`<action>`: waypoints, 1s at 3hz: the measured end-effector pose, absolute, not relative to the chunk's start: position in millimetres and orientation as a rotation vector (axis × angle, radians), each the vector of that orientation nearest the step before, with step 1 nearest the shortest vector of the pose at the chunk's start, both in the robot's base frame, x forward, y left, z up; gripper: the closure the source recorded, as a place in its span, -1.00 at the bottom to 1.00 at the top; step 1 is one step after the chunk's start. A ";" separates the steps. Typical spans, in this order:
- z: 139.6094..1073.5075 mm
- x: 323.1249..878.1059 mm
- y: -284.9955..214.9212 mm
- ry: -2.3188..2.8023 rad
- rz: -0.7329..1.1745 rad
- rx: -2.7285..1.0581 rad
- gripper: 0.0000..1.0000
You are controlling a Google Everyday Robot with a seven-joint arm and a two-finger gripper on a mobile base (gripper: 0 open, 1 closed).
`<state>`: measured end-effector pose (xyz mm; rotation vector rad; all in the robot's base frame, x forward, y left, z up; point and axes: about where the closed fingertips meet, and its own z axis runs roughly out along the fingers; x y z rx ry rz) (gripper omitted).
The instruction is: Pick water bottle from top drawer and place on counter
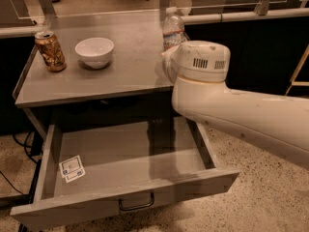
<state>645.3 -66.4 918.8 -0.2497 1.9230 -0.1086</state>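
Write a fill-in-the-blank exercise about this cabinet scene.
1. The water bottle is held upright above the ____.
2. The open top drawer holds a small white ____.
3. Right of the brown-gold can sits a white ____.
4. The gripper is hidden behind the white ____.

Missing words: counter; card; bowl; arm.

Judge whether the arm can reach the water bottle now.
Yes: the water bottle is already held above the counter just behind the arm's white housing, which hides the end effector.
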 end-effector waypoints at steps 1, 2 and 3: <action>944.6 661.4 -53.2 1.896 -0.001 -0.211 1.00; 966.5 671.7 -38.7 1.866 0.091 -0.174 1.00; 968.8 671.0 -38.4 1.859 0.068 -0.205 1.00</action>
